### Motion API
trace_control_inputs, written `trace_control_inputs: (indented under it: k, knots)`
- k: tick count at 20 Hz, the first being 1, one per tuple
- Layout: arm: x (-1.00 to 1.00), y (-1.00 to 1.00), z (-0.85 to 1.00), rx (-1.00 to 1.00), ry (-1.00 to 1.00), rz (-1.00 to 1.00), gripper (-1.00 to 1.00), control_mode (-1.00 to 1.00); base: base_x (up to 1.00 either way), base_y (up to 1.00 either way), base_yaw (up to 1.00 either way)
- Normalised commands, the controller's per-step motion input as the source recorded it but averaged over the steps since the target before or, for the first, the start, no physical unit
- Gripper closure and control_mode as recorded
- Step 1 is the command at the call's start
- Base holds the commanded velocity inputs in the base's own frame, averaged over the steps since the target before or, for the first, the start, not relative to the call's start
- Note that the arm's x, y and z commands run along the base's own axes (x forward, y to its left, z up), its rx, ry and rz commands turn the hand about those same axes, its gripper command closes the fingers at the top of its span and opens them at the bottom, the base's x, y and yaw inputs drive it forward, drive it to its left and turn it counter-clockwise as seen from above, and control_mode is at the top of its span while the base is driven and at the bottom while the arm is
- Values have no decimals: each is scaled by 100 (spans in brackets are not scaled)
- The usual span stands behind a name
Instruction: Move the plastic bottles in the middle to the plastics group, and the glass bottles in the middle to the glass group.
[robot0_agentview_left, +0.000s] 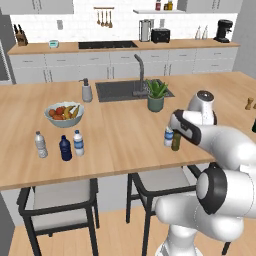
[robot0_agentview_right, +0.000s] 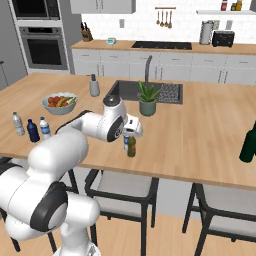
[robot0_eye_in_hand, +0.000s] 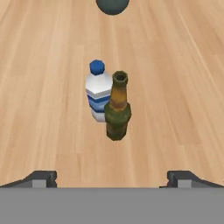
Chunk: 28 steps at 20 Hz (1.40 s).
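A small clear water bottle (robot0_eye_in_hand: 98, 92) with a blue label and a slim olive-brown glass bottle (robot0_eye_in_hand: 117, 107) stand touching side by side near the island's front edge. They are also the water bottle (robot0_agentview_left: 169, 136) and glass bottle (robot0_agentview_left: 176, 141) by the arm. My gripper (robot0_eye_in_hand: 111, 179) is open, held back from the pair and holding nothing. At the left end stand a greyish-label bottle (robot0_agentview_left: 41, 144), a navy bottle (robot0_agentview_left: 65, 148) and another water bottle (robot0_agentview_left: 78, 143). The blackish-green bottle (robot0_agentview_right: 247, 144) stands at the right end.
A potted plant (robot0_agentview_left: 156, 95) stands behind the middle pair, beside the sink (robot0_agentview_left: 120, 90). A fruit bowl (robot0_agentview_left: 64, 114) and a soap dispenser (robot0_agentview_left: 87, 91) sit at the left. Two wooden shakers (robot0_agentview_left: 248, 103) stand far right. Stools (robot0_agentview_left: 60, 200) are tucked under the front edge.
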Motion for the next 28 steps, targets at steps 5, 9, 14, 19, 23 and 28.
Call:
trace_control_inputs:
  k: [5, 9, 14, 19, 23, 28]
  knots:
    - [8, 0, -3, 0, -3, 0, -100, -100, 0, 0, 0]
    - [12, 0, -6, 0, 0, 0, -100, -100, 0, 0, 0]
    - [11, -13, -2, 0, -2, 0, -100, -100, 0, 0, 0]
    - [6, -13, -19, 0, -1, 0, -100, -100, 0, 0, 0]
    - [0, -1, -8, 0, 0, 0, -100, -100, 0, 0, 0]
    - [3, 0, -19, 0, -4, 0, -100, -100, 0, 0, 0]
